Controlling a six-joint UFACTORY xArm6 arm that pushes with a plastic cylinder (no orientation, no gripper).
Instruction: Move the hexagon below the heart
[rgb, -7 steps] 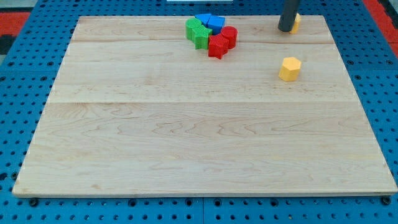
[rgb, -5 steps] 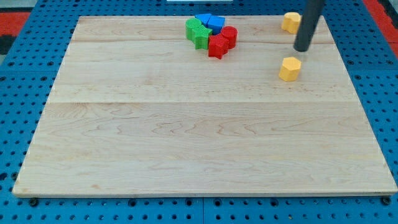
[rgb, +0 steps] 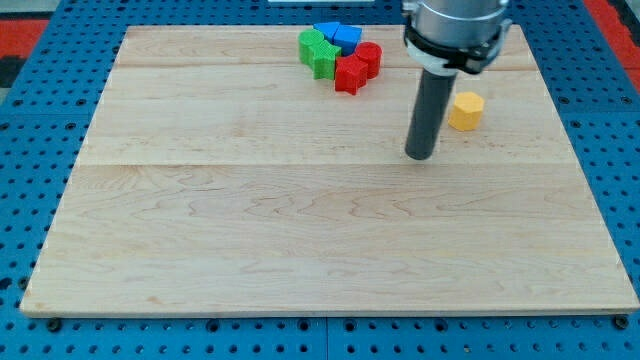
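While my tip (rgb: 420, 156) moves, yellow hexagon (rgb: 465, 110) sits upper-right (apart).

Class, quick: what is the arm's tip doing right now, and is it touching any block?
My tip: on the board, holding nothing, touching no block, to the lower left of the yellow hexagon.
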